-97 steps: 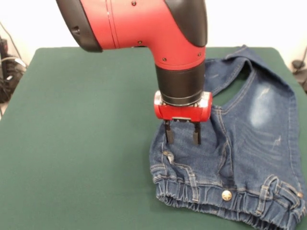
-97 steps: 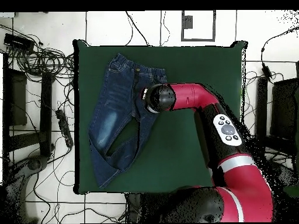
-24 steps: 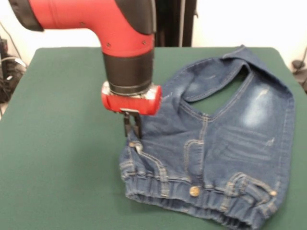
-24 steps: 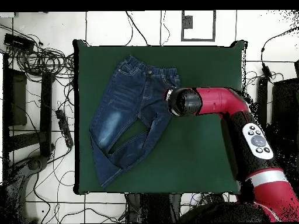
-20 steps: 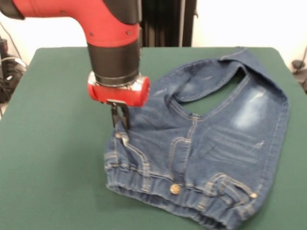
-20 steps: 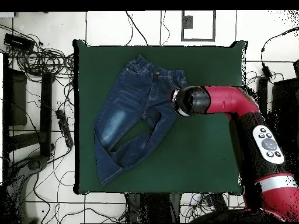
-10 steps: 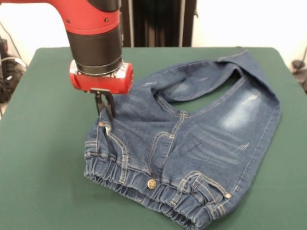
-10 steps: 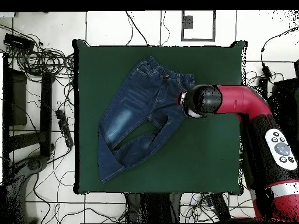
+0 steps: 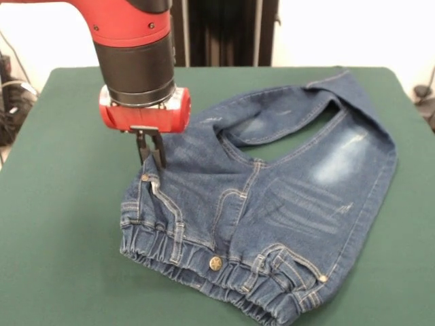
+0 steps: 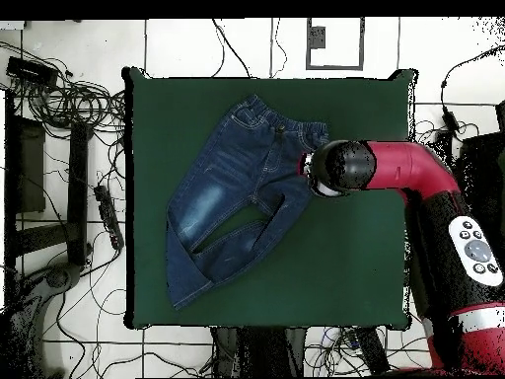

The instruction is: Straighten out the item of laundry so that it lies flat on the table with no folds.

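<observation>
Nearest the front camera, the gathered waistband of the small denim jeans lies bunched and rippled on the green worktop, with the brass button facing up. The jeans sit slightly right of centre in the front view, lying diagonally in the overhead view.

Behind the waistband, the pincer has its two thin fingers pressed together on the denim at the hip corner, apparently pinching a fold of cloth there.

Farther back, the two legs curve round to meet, leaving a patch of bare worktop between them; the far hem looks turned over.

Risks, as judged: the hold is on a small nip of fabric, so a pull could slip free or merely drag the whole garment sideways without opening the legs. Lifting from the hip could fold the waistband under. The overlapped leg ends may stay crossed.

Containers: none in either view.
</observation>
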`<action>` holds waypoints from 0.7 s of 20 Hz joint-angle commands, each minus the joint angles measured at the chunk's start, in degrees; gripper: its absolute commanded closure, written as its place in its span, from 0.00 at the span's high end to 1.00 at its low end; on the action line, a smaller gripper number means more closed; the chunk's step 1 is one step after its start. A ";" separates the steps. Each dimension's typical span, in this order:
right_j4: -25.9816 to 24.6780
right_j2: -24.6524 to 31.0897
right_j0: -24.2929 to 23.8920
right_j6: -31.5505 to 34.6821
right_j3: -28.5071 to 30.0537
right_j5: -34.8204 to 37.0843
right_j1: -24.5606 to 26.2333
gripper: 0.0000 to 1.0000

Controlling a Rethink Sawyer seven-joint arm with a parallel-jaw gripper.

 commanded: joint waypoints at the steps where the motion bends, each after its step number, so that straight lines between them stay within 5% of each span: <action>1: 0.37 5.19 0.92 -18.75 -2.68 5.94 1.75 0.00; 14: -0.40 6.80 0.04 -23.43 -5.55 8.18 3.40 0.00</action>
